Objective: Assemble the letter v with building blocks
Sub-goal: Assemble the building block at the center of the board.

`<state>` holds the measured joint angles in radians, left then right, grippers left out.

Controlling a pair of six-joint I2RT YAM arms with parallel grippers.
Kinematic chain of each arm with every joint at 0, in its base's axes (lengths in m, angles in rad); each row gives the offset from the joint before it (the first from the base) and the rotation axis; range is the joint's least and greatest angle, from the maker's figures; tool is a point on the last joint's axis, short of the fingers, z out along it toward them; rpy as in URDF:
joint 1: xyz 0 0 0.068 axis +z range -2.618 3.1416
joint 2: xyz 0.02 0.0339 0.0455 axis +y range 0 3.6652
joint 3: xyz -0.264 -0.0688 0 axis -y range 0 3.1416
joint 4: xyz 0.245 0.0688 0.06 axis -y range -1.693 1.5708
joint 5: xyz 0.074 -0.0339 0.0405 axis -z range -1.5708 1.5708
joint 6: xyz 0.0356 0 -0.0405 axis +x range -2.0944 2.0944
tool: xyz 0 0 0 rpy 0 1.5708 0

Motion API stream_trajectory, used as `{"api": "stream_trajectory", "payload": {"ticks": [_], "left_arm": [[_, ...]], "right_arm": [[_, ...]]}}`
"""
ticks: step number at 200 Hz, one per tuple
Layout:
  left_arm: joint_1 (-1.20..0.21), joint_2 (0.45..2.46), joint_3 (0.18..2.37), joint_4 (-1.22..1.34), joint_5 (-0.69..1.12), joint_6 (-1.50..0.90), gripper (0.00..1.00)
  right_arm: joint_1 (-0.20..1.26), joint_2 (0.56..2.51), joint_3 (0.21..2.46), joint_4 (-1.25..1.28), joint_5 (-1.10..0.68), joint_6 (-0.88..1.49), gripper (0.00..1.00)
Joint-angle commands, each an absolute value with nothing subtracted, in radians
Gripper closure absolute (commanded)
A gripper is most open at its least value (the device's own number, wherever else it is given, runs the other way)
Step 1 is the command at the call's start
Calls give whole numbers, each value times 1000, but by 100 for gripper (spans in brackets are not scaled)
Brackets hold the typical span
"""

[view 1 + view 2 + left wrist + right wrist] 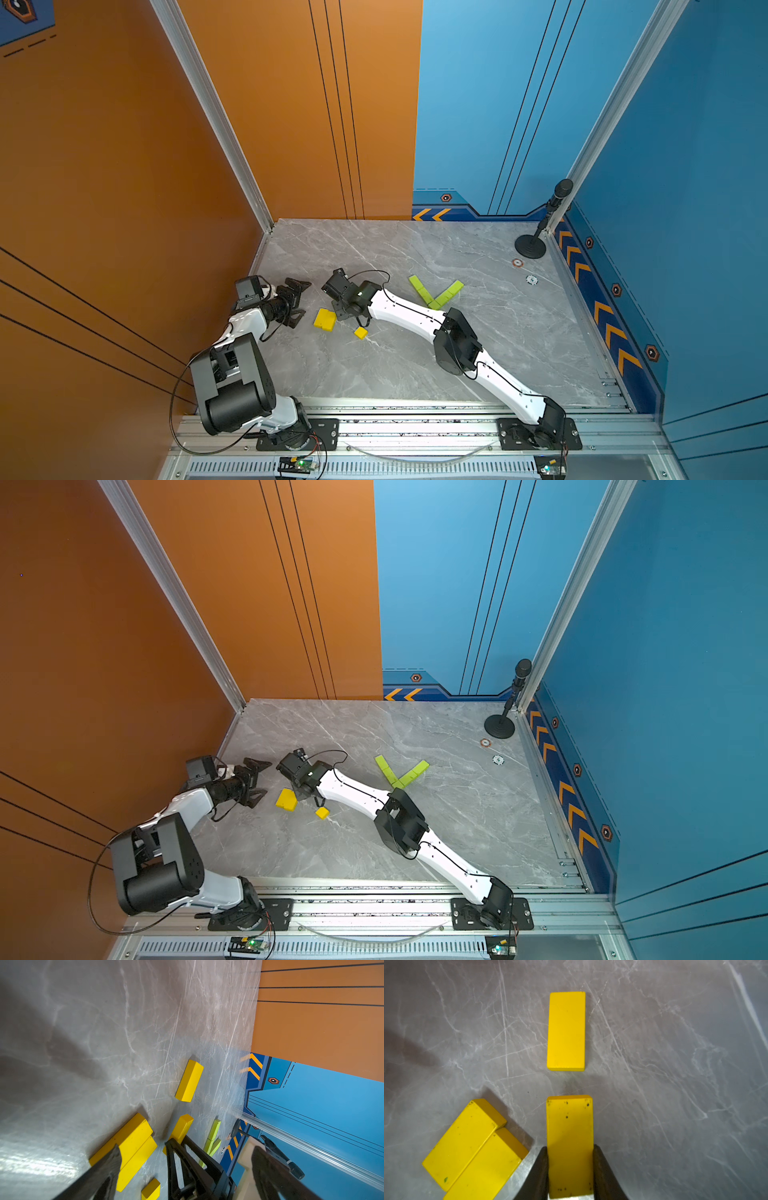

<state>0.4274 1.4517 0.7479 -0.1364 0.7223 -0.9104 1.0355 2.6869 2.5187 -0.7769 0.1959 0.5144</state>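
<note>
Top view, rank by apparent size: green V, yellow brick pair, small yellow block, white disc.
Largest to smallest in a top view:
1. green V
2. yellow brick pair
3. small yellow block and white disc: these look about alike, so I'm not ranking them.

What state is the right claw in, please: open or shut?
Shut on a yellow block: in the right wrist view the right claw presses both its long sides.

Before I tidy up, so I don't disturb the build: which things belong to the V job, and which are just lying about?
Job: green blocks laid as a V; yellow pair; yellow cube; gripped yellow brick; loose yellow brick.
Lying about: microphone stand; orange-ringed disc; white disc.
</note>
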Motion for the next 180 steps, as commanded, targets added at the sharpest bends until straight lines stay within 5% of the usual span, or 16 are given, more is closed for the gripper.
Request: {"api": "stream_trajectory", "payload": {"ticks": [1,180], "left_arm": [[437,1453,760,-132,749,-912,2],[438,1455,755,-132,758,-920,2]], "right_arm": [[1049,2726,2550,-784,213,534,79],[1055,2778,2588,-791,220,512,68]]}}
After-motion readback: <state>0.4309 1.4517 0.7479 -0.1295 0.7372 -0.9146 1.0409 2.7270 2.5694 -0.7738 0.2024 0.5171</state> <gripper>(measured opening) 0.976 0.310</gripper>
